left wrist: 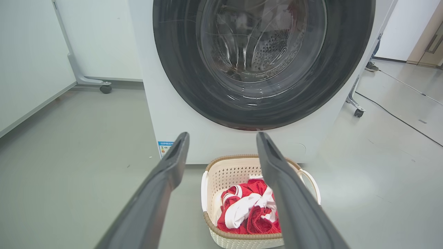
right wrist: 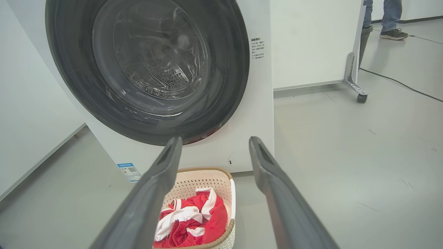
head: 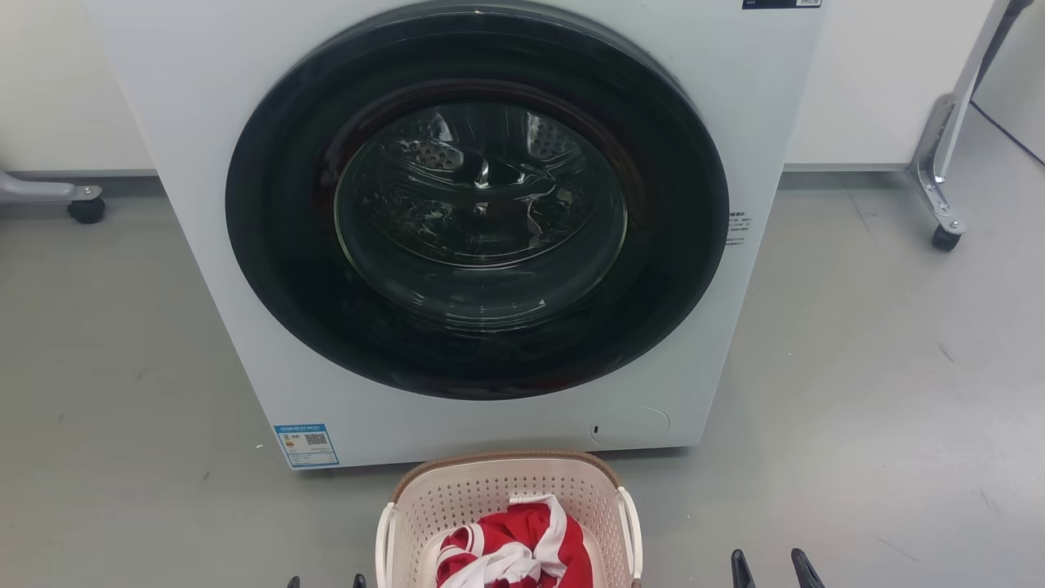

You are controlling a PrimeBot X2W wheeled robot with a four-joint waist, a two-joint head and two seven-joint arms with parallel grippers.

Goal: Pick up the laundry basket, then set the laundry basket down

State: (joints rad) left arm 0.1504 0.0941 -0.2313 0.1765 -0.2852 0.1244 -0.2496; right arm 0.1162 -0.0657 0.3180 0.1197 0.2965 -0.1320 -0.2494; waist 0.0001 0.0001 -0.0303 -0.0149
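- The laundry basket [head: 478, 498] stands on the grey floor [head: 122, 367] at 6 o'clock in the head view, just in front of the washing machine [head: 204, 122].
- Whether the basket's far rim touches the machine, I cannot tell.
- A red and white garment [head: 522, 547] lies crumpled inside the basket.
- The machine takes the 12 o'clock part of the head view; its round dark door [head: 482, 212] is closed, and a blue label [head: 307, 445] sits at its lower corner, at 7 o'clock from the door.
- The left gripper [head: 325, 582] shows its fingertips at 7 o'clock, beside the basket's white handle, apart from it.
- In the left wrist view its two fingers are spread wide and grip nothing.
- The right gripper [head: 771, 567] is at 5 o'clock, further from the basket.
- Its fingers are also wide apart and empty.
- A wheeled metal leg [head: 943, 180] stands at 2 o'clock.
- A person's shoe [right wrist: 394, 34] appears at 2 o'clock in the right wrist view.
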